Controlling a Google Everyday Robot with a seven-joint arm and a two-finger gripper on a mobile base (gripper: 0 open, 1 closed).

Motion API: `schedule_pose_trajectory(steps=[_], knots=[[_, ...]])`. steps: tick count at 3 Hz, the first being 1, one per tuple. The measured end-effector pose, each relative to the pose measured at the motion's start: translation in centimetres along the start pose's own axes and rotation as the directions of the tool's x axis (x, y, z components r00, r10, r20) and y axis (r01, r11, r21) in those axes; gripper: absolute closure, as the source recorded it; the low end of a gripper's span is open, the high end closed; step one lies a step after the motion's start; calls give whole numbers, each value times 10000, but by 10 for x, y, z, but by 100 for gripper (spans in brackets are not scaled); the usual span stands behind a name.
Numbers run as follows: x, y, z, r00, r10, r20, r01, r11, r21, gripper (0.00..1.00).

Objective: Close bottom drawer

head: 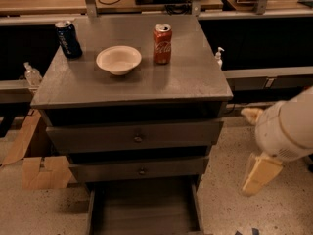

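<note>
- At the bottom of the view, the bottom drawer (144, 207) is pulled well out of the cabinet (195, 82), toward the camera. I only see its grey tray. The front panel runs off the lower edge, so no knob in sight.
- Off to the right, the gripper (258, 174) hangs from the white arm (288, 129), beside the cabinet's right side and apart from it. It touches nothing, and I don't see it carrying anything.
- Is it open or shut? It's open, with the fingers spread wide apart.
- The relation that matters: the drawer sits left of the gripper and a bit lower, and it slides front to back (up the picture, into the cabinet). A push has to come from the drawer's near end, and the gripper is off to the side of it, not in front.
- My read is that this is the approach step and closing hasn't begun.
- The middle drawer (139, 170) sits right above the tray, so I'd guess a push aimed too high lands on the wrong front.
- The bowl (119, 59), red can (162, 43) and blue can (68, 39) sit on top, well away from the drawer.
</note>
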State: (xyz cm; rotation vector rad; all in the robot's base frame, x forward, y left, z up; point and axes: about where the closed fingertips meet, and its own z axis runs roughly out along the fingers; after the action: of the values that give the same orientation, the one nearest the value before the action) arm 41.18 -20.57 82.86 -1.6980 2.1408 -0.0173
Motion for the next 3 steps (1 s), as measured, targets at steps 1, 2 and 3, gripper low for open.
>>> schedule_pose_trajectory(steps=[1,2,3], knots=[[31,31,92,9996,264,-75,-268,9982,-545,0],[41,20,157,9992,372,-127,-374,9992,-128,0],[37,4,170,9995,321,-24,-320,9987,403,0]])
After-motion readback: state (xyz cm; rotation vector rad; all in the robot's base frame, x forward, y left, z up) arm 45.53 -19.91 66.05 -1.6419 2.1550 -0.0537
